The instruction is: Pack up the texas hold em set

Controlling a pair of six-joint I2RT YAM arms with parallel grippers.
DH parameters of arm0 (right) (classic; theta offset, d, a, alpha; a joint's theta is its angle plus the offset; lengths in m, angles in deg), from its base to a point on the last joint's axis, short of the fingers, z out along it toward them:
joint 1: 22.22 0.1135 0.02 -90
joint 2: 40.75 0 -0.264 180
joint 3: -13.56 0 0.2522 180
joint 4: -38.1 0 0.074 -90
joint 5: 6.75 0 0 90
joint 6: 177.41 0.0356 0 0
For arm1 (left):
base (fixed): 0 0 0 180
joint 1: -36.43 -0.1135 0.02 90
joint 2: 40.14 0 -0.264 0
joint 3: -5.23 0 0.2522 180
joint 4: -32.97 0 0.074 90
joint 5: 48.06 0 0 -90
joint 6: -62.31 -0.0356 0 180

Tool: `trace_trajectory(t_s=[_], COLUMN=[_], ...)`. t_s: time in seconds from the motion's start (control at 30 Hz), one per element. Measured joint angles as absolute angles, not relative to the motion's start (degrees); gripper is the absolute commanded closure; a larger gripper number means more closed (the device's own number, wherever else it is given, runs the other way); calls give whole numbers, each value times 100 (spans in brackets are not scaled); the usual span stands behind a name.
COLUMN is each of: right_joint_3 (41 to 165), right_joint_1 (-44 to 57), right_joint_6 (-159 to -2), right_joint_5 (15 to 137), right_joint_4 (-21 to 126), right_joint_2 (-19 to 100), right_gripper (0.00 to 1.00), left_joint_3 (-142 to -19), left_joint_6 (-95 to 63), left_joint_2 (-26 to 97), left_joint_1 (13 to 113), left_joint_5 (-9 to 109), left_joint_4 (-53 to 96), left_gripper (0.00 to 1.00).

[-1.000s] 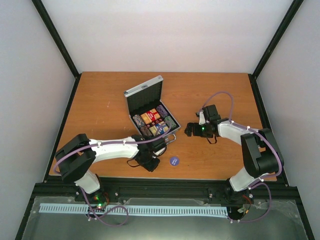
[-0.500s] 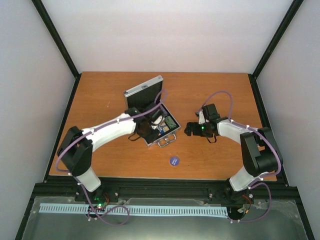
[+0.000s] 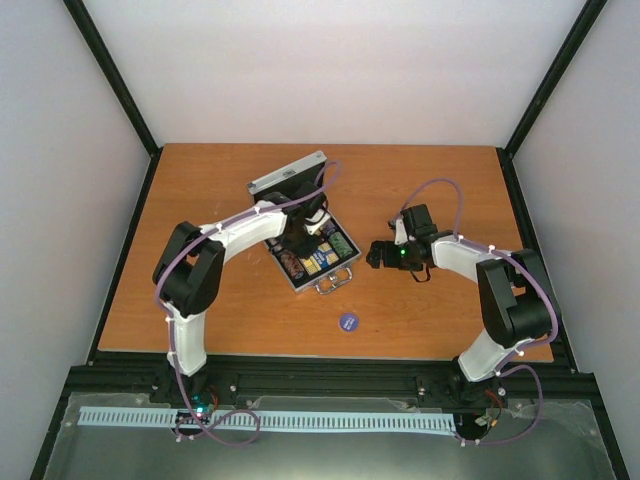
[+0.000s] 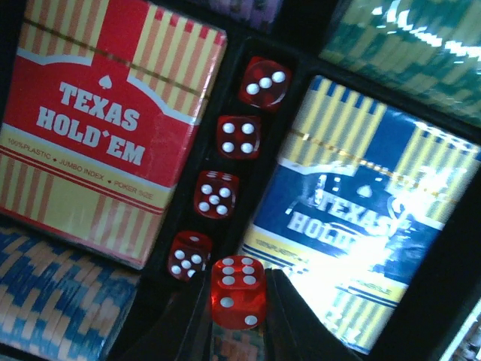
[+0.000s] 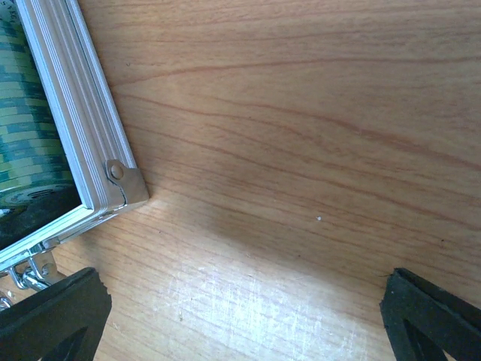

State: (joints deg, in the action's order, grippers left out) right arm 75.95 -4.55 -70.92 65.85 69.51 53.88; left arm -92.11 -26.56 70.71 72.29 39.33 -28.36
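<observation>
From above, you see the small silver aluminium case (image 3: pixel 290 176) lying open at mid-bench, lid raised, its black lining packed with colour. Your left arm (image 3: pixel 240 228) reaches over it, and your right arm (image 3: pixel 450 255) ends just beside its right edge. A blue-purple disc (image 3: pixel 348 321) lies alone on the wooden bench (image 3: pixel 200 200), nearer you.

At the left wrist, the left fingers (image 4: pixel 293 323) pinch a translucent red die (image 4: pixel 237 292) at the near end of a black slot. Four more red dice (image 4: pixel 216 194) sit there in a row between a red-and-yellow striped card box (image 4: pixel 98 128) and a blue-and-yellow card box (image 4: pixel 361 218).

At the right wrist, the right fingers (image 5: pixel 45 316) stand wide apart over bare wood beside the case's metal corner, with green striped chips (image 5: pixel 22 113) inside.
</observation>
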Motion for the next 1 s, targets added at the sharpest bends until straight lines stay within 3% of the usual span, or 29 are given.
trace_trajectory(t_s=[0.6, 1.0], right_joint_3=[7673, 7676], right_joint_1=[-455, -455], right_joint_6=[-7127, -7133], right_joint_5=[6550, 6547], right_joint_4=[6875, 6877], right_joint_2=[5526, 5526], right_gripper=[0, 0], left_joint_3=[-9302, -9567], left_joint_6=[-2768, -2776], left_joint_2=[7455, 7674], left_joint_1=[7028, 7028], left_joint_5=[3913, 3915], left_joint_4=[-2694, -2661], left_gripper=[84, 78])
